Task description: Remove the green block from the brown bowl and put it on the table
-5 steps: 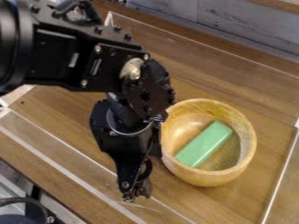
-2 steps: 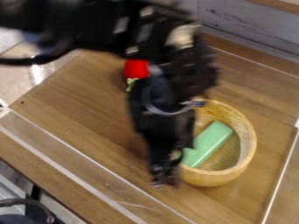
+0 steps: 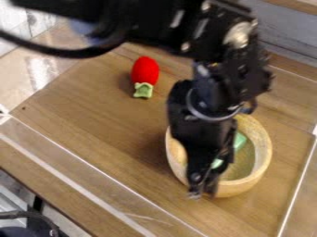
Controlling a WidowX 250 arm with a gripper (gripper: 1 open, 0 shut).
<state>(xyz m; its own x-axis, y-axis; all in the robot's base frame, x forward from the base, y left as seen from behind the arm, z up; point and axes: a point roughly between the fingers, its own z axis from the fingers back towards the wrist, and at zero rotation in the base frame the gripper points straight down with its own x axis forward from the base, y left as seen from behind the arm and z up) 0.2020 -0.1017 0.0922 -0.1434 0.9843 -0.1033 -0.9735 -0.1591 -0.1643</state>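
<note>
Lying in the brown bowl [image 3: 254, 171] near the table's [image 3: 87, 120] right edge, the green block [image 3: 235, 148] looks light, stiff and smooth; pinching its long sides seems best. The gripper [image 3: 198, 185] now hangs over the bowl's near rim, having crossed from the left; I cannot tell its jaw state through blur.

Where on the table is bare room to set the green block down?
The widest free patch of the table lies left of the brown bowl, below the red pepper toy, up to the clear plastic wall. Around the bowl it is crowded: the arm and claw hang over it, covering most of the green block.
</note>
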